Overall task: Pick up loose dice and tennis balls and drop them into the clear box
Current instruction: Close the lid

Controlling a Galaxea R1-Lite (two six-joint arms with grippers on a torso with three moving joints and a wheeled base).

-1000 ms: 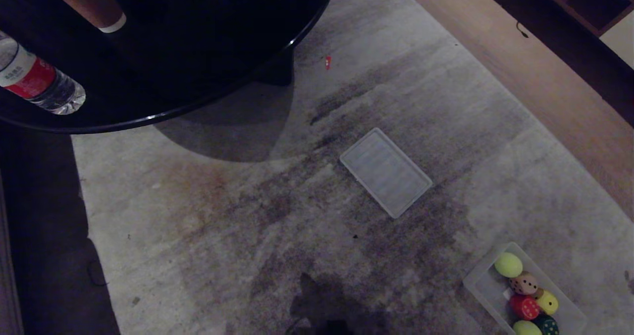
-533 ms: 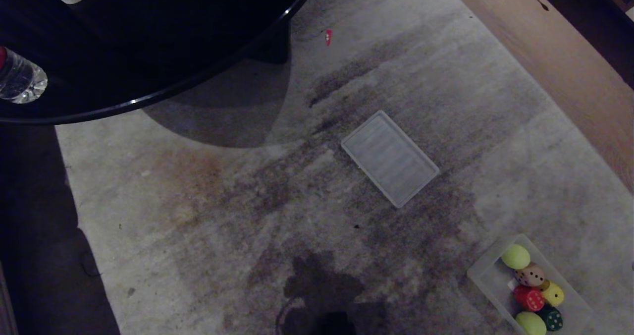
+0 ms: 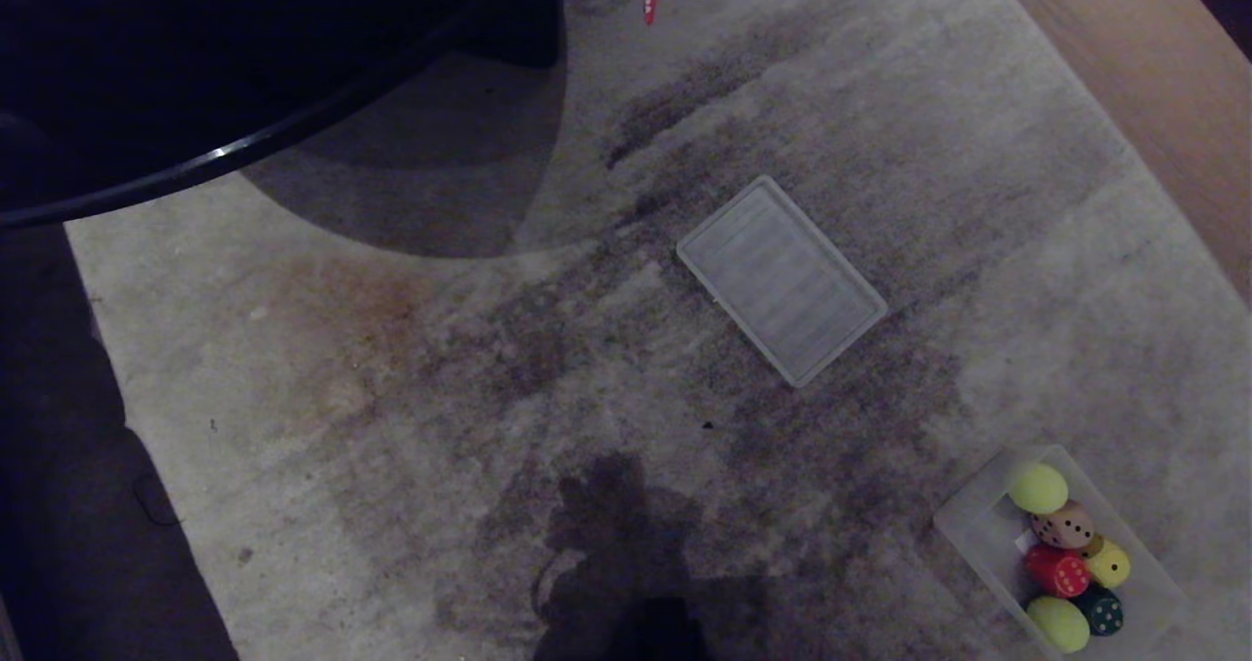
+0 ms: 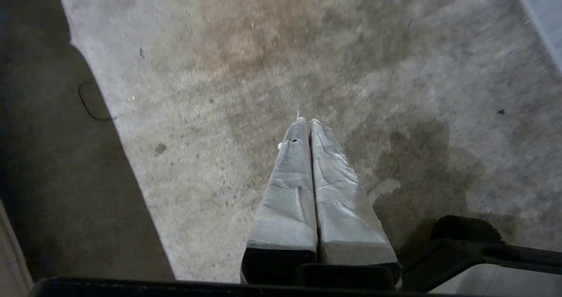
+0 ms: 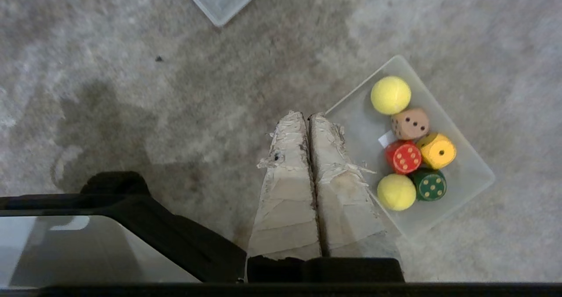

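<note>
So the clear box (image 3: 978,534) is sitting on the grey stained carpet (image 3: 411,426) at the lower right of the head view, and everything's already in it: all four dice and both tennis balls, packed across the middle of the box. Going from the far end toward the near one you've got a tennis ball (image 3: 1038,489), then the tan die (image 3: 1068,525) touching it, then the red die (image 3: 1056,570) and yellow die (image 3: 1108,564) side by side, then the second tennis ball (image 3: 1057,623) next to the dark green die (image 3: 1103,611). The left and right corners of the box are bare plastic, apart from a small white label (image 5: 386,138) by the red die. The lid (image 3: 782,280) lies flat on the carpet by itself, well apart from the box, up toward the middle of the head view. The right gripper (image 5: 308,117) hangs above the carpet just beside the box, its two tape-wrapped fingers pressed together with nothing between them. The left gripper (image 4: 307,122) is the same deal, fingers closed tight and empty, over a bare brownish patch of carpet away from the box. Further out there's the curved edge of a black round table (image 3: 225,153) at upper left and a strip of wood floor (image 3: 1154,74) at upper right.
</note>
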